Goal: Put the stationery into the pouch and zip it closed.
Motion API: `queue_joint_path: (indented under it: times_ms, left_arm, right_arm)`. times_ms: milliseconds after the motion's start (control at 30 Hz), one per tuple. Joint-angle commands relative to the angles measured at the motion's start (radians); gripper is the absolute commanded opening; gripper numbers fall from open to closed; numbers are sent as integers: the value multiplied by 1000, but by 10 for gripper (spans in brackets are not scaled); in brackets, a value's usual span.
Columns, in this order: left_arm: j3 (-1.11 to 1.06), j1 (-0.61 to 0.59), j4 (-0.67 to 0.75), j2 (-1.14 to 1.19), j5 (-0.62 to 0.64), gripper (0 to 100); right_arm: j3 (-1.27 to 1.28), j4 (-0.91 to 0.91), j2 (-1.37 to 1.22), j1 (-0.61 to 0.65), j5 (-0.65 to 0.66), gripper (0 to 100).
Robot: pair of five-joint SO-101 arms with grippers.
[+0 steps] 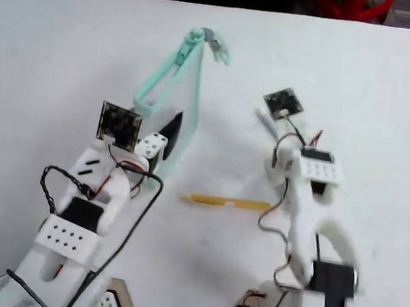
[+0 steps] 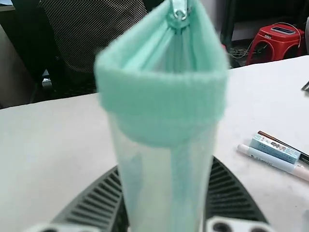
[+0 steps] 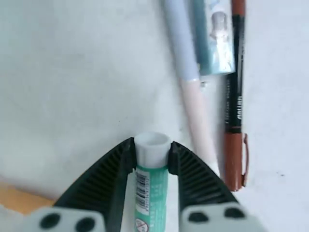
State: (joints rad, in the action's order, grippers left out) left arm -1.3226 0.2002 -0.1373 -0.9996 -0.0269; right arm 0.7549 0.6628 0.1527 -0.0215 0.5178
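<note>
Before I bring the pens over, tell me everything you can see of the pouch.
The pouch is a slim case with see-through plastic sides and mint-green fabric trim along its zip. The metal zip pull sits at the end farthest from the arms, and the mouth looks parted. The left tool is shut on its near end; the far end is raised in the air. It looks empty.

Barcode lines showing on the green tube [image 3: 150, 191], a small crossed-circle sign sitting beside them, pale lettering running along the brown pen [image 3: 234, 111], a printed label wrapping the teal stick [image 3: 212, 38], both too blurred for reading
</note>
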Motion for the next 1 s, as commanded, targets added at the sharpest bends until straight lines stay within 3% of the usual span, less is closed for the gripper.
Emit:
queue_joint_path:
  times_ms: [0,200,433,633,967]
  left_arm:
    - [12,-4,-2,-13,11,203]
    - [2,-4,2,-13,11,203]
    - [-9,24,0,-18,9,203]
    - [-9,21,0,-18,9,203]
    - [-9,24,0,-19,9,203]
  right_arm:
    - [110,-102,209,-8,-61,18]
    - [158,-70,593,111,-137,18]
    - [-37,4,935,329,-135,17]
    - [-196,-27,969,512,-138,17]
    - [-203,-432,843,625,-138,17]
